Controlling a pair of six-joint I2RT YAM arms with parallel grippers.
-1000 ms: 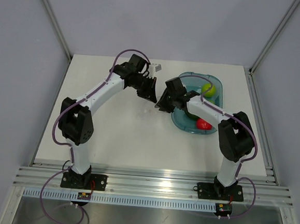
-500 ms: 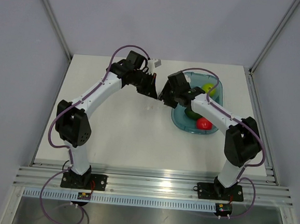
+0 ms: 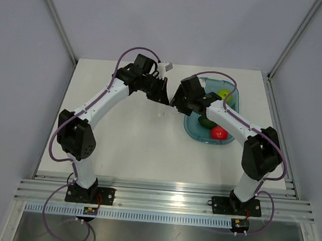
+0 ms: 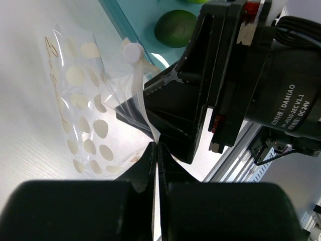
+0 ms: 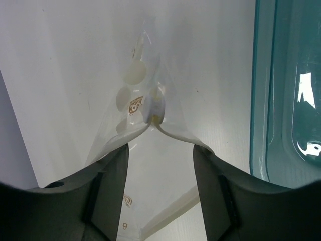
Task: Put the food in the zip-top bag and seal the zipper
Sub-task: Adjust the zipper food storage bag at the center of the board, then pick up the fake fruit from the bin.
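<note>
The food is lying in the teal tray on the right side of the table, in the tray's near-left part and outside the bag. The zip-top bag is held up just left of the tray, between my two grippers toward the far middle of the table. It is clear crinkled film with cream dots, and it is lifted off the surface. I am pinching its edge with my left gripper, fingers pressed together on the film right by the zipper, with a white slider tab showing at one end of the strip. My right gripper is facing it from the right, close to the left one. Its fingers are standing apart with the bag's film spanning between the tips, so it is spread and not clamping. A red round item is sitting just right of and nearer than the food, and a lime-green apple is resting at the tray's far end. Both arms are arching in from the near edge.
</note>
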